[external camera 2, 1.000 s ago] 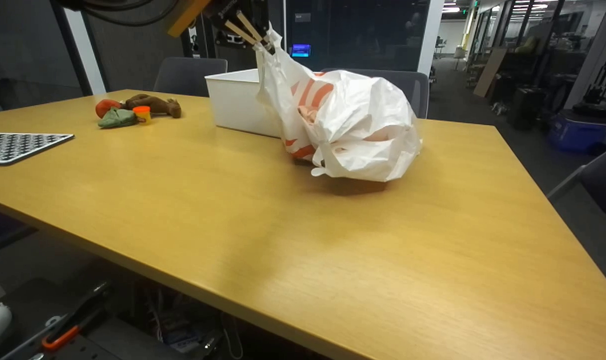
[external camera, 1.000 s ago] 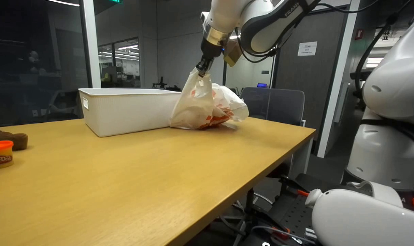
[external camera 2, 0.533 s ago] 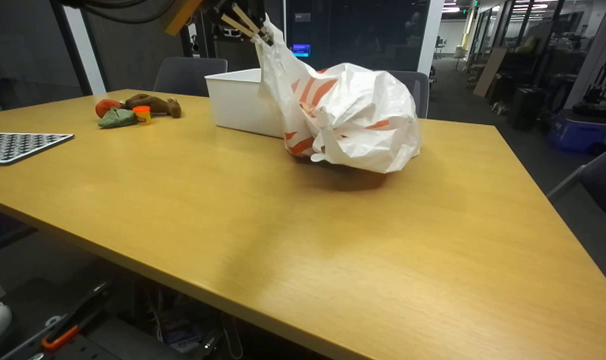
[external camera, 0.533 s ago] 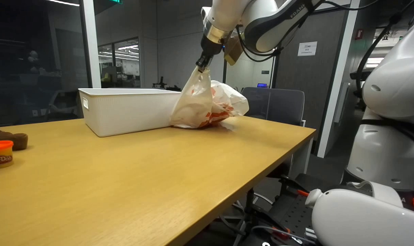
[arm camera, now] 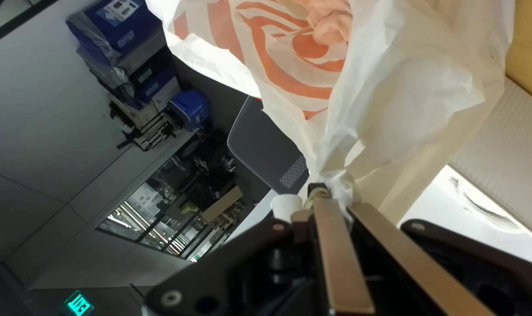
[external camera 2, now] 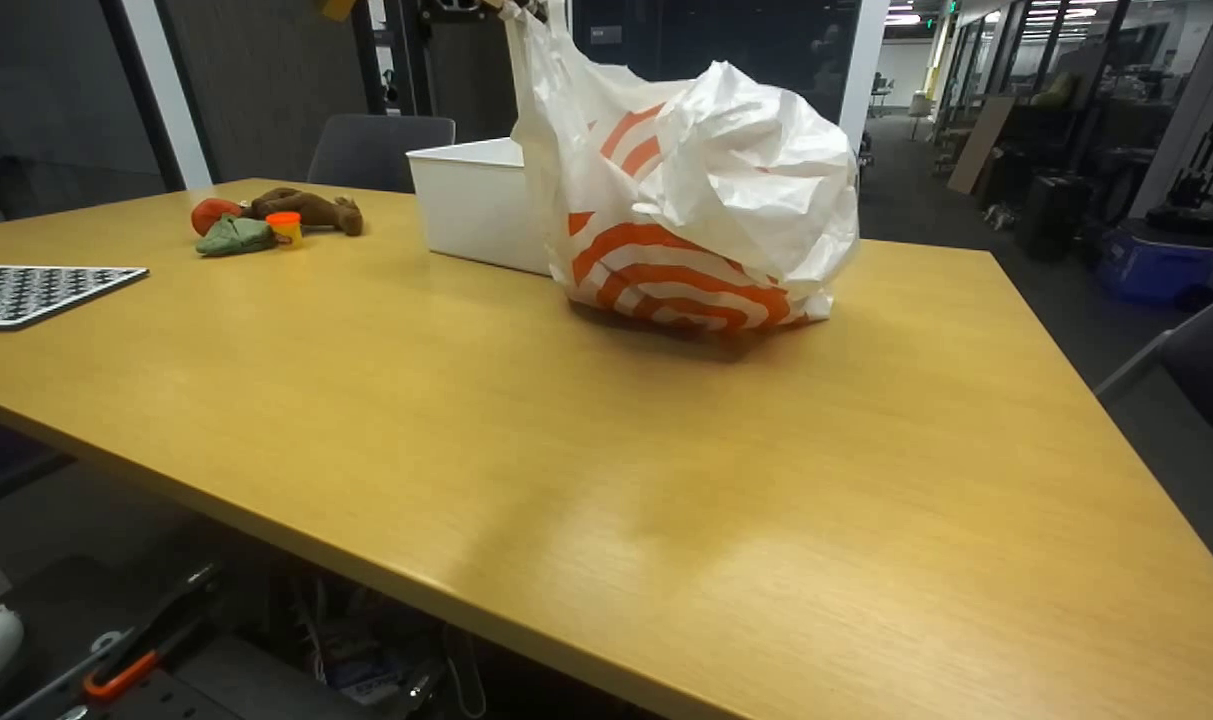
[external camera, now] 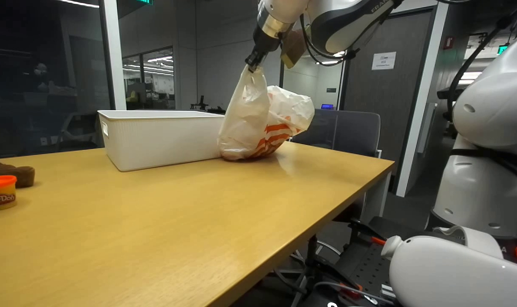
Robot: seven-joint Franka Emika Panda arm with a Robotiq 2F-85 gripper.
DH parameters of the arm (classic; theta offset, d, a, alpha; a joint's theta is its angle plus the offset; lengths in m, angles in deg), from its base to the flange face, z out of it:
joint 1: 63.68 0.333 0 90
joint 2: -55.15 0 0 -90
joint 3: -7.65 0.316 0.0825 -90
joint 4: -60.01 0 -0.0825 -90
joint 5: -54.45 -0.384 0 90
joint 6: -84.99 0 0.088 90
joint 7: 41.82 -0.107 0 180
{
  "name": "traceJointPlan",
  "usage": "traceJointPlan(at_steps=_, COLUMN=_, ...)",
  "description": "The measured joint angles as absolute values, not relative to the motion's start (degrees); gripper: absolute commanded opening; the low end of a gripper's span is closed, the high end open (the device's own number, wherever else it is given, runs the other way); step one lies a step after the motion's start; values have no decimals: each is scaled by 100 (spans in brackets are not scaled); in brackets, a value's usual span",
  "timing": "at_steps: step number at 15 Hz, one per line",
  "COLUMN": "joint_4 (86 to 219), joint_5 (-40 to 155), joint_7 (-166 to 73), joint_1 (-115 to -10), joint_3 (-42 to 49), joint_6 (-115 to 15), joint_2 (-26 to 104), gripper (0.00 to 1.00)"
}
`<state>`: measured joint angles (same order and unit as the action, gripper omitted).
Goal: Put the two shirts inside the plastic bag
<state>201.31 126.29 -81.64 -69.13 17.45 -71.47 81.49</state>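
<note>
The plastic bag point(external camera: 243, 123) is pulled up by one handle, and my gripper point(external camera: 252, 69) is shut on that handle. Orange stripes run round its lower side, and its far half bulges out loosely in an exterior view point(external camera 2: 756, 180). Its bottom is at the table; whether all its weight is off cannot be told. The wrist view shows white plastic bunched between the fingertips of the gripper point(arm camera: 338, 198). Through the bag's open mouth there, a pinkish cloth, a shirt point(arm camera: 333, 26), lies inside. Whether both shirts are in that lump is hidden by the plastic.
A white box point(external camera: 156, 140) stands against the bag's side. Farther along the table point(external camera 2: 526, 450) lie a brown soft toy point(external camera 2: 311, 208), a green item point(external camera 2: 234, 236), a Play-Doh tub point(external camera 2: 284, 228) and a patterned board point(external camera 2: 46, 295). A grey chair point(external camera: 337, 132) is behind the bag.
My gripper has risen, drawing the bag up taller. Its drooping side has lifted from the table and more orange stripes show. The white box is still against the bag's side.
</note>
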Motion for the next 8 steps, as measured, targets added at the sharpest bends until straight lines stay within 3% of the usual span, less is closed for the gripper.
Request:
traceJointPlan(at_steps=2, joint_4=20175, joint_5=12629, joint_7=-8164, joint_1=-6912, joint_3=1745, joint_6=-7145, joint_2=8126, gripper=0)
traceJointPlan(at_steps=3, joint_4=20205, joint_5=12628, joint_7=-8162, joint_1=-6910, joint_3=1745, joint_6=-7145, joint_2=8094, gripper=26)
traceJointPlan(at_steps=4, joint_4=20250, joint_5=12628, joint_7=-8159, joint_1=-6906, joint_3=1745, joint_6=-7143, joint_2=8060, gripper=27)
traceJointPlan(at_steps=8, joint_4=20391, joint_5=12592, joint_7=-8137, joint_1=-6892, joint_3=1745, joint_6=-7088, joint_2=7887, gripper=57)
